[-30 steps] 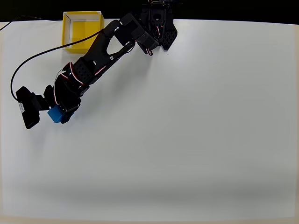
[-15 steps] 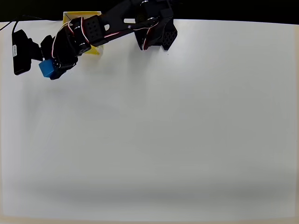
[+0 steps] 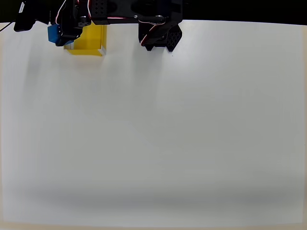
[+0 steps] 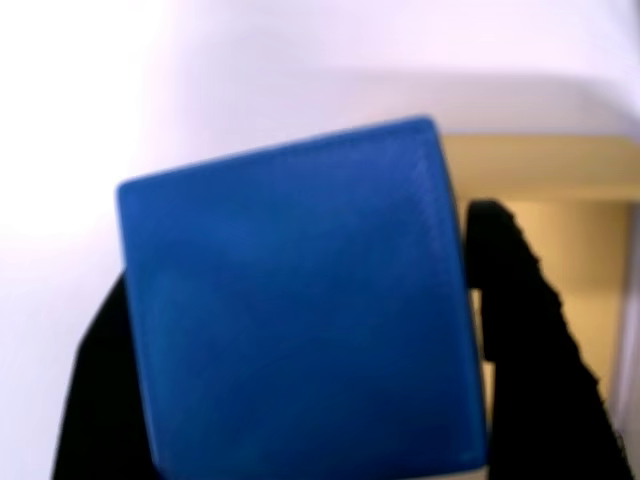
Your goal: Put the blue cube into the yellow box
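Observation:
The blue cube (image 3: 53, 33) is held in my gripper (image 3: 58, 34), which is shut on it at the top left of the overhead view, lifted over the left edge of the yellow box (image 3: 91, 40). The arm covers much of the box; its yellow side and a white-edged corner show below the arm. In the wrist view the blue cube (image 4: 300, 300) looms large between the black fingers (image 4: 520, 330), and the yellow box (image 4: 560, 200) lies behind it at the right.
The arm's black base (image 3: 160, 33) stands at the table's far edge, right of the box. The white table (image 3: 168, 134) stretches wide and bare below. A black camera (image 3: 24, 19) rides on the wrist at far left.
The arm has swung up and toward the far edge, carrying the cube from the table's left side up to the box's left rim.

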